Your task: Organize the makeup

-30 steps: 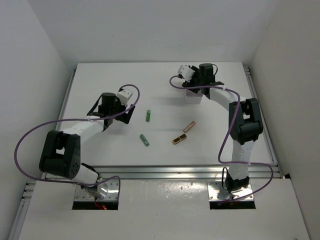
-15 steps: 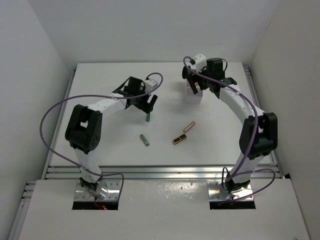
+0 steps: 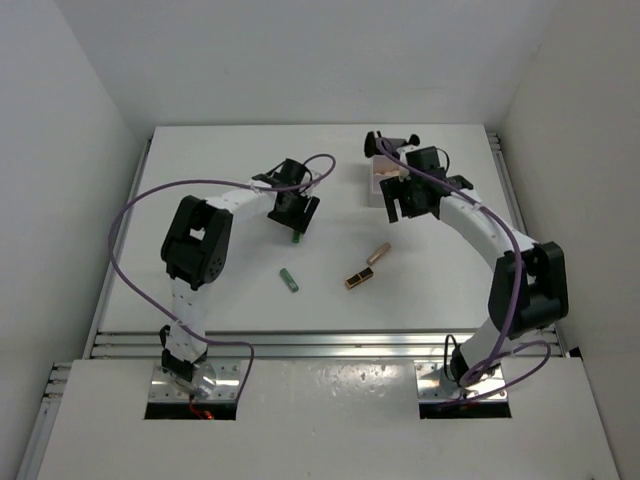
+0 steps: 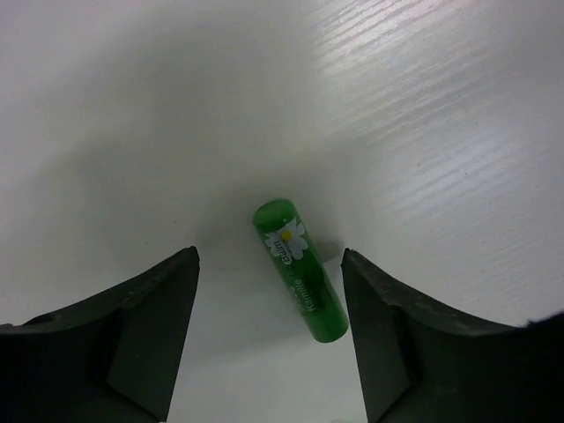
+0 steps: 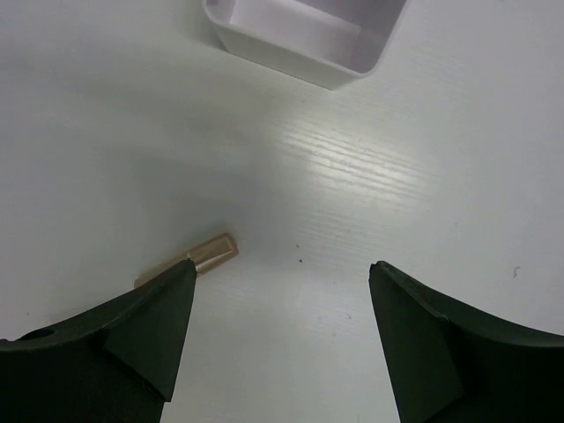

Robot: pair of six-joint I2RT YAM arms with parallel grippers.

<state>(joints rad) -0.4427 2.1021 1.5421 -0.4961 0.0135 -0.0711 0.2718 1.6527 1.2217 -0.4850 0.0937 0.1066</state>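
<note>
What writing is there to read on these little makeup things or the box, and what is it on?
"kamille" (small print, roughly read): along the green tube in the left wrist view, below its daisy picture.
A shorter word beside the daisy: too blurred to read.
Second green tube, gold-black lipstick, rose-gold tube, white box: no readable text.

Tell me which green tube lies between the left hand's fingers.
The farther green tube, lying untouched inside the open left hand; the nearer green tube lies alone, closer to the arm bases.
</note>
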